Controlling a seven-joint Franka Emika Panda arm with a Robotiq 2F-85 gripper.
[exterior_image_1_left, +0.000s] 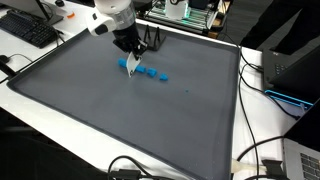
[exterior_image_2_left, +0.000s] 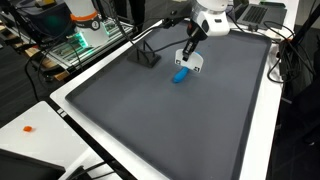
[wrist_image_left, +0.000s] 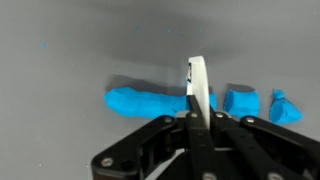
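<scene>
**Item: pincer** (wrist_image_left: 197, 88). Jaws nearly shut, and a thin white piece shows held between them. It points down at the right end of the long blue piece (wrist_image_left: 140, 101). Whether the tip touches that piece cannot be told. With the jaws closed on the white piece it reads as already grasping.

**Item: long blue piece.** It lies flat and loose on the grey mat (exterior_image_1_left: 120, 120). In an exterior view it shows just below the pincer (exterior_image_2_left: 186, 62).

**Item: small blue blocks** (wrist_image_left: 241, 101). Two of them sit beyond the right end of the long blue piece, in line with it and slightly apart. The straight row (exterior_image_1_left: 150, 71) looks deliberately laid.

**Item: grey mat.** It lies under the long blue piece and covers most of the worktop (exterior_image_1_left: 20, 50).

**Containers:** none seen around the long blue piece. All the blue items lie bare on the mat.
</scene>
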